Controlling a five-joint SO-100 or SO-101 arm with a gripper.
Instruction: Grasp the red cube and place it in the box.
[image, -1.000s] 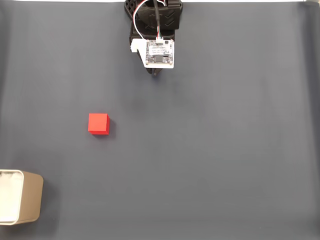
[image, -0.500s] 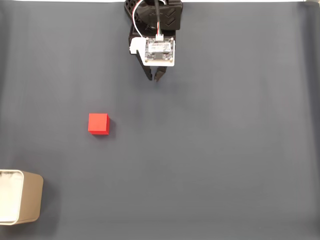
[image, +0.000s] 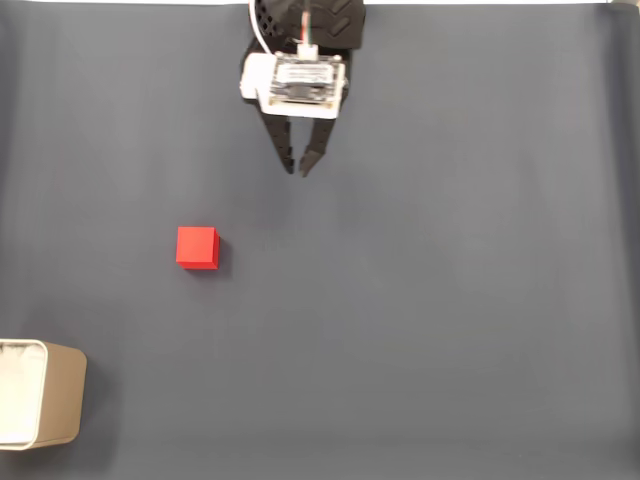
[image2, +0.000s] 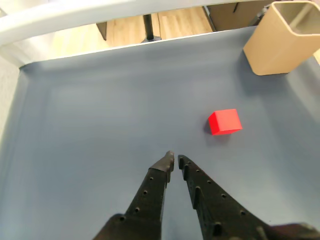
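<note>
Judging by its look, the red cube (image: 197, 247) is light, rigid and matte; you'd pinch two opposite flat faces, once the nearly closed, empty jaws spread.

One red cube (image: 197, 247), one box (image: 40, 393), one grey mat (image: 450, 300).

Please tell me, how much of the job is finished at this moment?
Nothing is finished yet. The red cube lies on the gray mat, untouched, apart from the beige box, whose visible part looks empty. In hand: the tool is empty, tips nearly together, well away from the cube in the fixed view. Left: reach the cube, grasp it, carry it to the box, release.
</note>
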